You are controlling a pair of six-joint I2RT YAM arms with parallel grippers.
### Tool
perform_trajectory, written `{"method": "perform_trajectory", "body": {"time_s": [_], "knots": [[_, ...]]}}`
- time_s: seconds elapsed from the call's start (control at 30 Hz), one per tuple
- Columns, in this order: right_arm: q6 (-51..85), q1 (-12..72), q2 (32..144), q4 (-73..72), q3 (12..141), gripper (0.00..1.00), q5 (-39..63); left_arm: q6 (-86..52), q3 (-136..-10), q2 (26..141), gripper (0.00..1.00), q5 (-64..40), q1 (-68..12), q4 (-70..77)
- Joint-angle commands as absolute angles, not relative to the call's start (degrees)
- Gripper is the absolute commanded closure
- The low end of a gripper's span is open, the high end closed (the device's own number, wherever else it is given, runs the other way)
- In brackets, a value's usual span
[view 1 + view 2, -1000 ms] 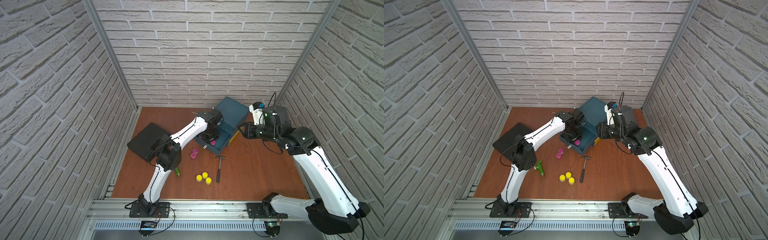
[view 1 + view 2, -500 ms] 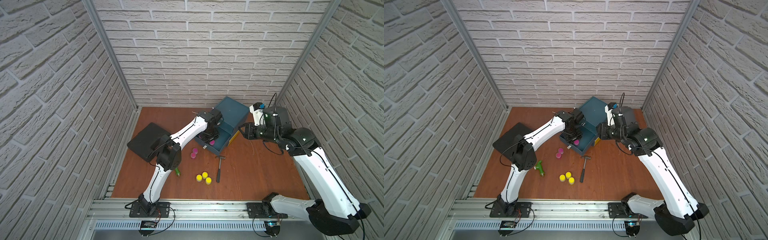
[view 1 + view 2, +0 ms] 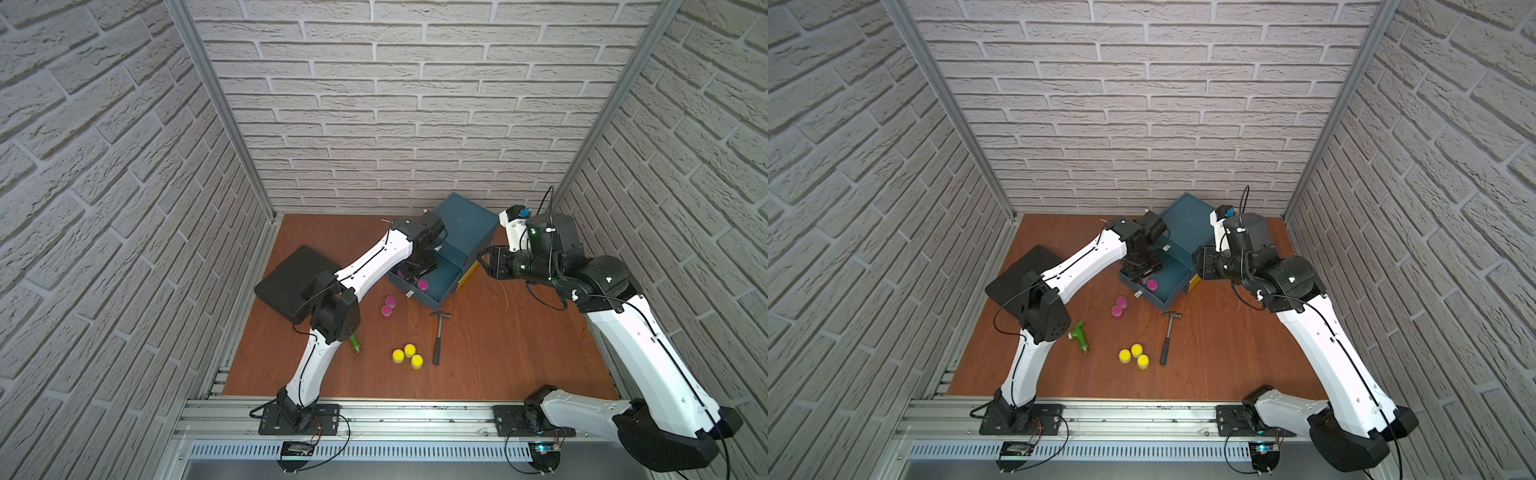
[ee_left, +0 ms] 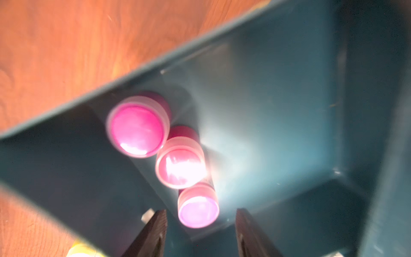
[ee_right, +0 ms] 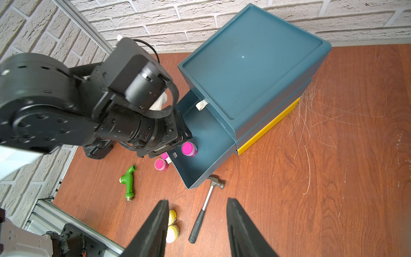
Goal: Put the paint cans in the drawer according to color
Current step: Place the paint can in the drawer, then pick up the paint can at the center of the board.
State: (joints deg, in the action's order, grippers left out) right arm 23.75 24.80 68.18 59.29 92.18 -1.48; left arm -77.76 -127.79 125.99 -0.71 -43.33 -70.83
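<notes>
The blue drawer (image 3: 442, 276) stands pulled out of its cabinet (image 5: 249, 62). Three pink paint cans (image 4: 138, 131) sit in a row inside it. My left gripper (image 4: 201, 211) hangs open over the drawer (image 3: 1169, 278). Its fingers stand clear on either side of the nearest pink can (image 4: 196, 200). Two more pink cans (image 3: 388, 305) lie on the table just outside the drawer. Three yellow cans (image 3: 409, 355) cluster nearer the front. My right gripper (image 5: 198, 200) is open and empty in the air, right of the cabinet (image 3: 482, 264). No blue cans show.
A small hammer (image 3: 437, 338) lies beside the yellow cans. A green pipe fitting (image 3: 1079, 334) rests near the left arm's elbow. A black pad (image 3: 291, 278) sits at the left edge. A lower drawer with a yellow front (image 5: 269, 126) is closed.
The left gripper's jaws have spread apart over the drawer, leaving the pink can standing free between them. The right arm has stayed where it was.
</notes>
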Motion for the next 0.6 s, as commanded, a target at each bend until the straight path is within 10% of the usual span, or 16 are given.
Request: {"method": "perform_trajectory", "body": {"time_s": [0.0, 0.57], "knots": [[24.17, 24.35, 67.10, 57.39, 91.79, 0.52, -1.66, -77.50, -129.78, 119.49, 0.44, 5.51, -43.65, -72.82], [24.46, 24.22, 68.77, 56.65, 91.86, 0.52, -0.27, -70.82, -72.47, 84.74, 0.28, -2.42, -36.53, -52.65]]}}
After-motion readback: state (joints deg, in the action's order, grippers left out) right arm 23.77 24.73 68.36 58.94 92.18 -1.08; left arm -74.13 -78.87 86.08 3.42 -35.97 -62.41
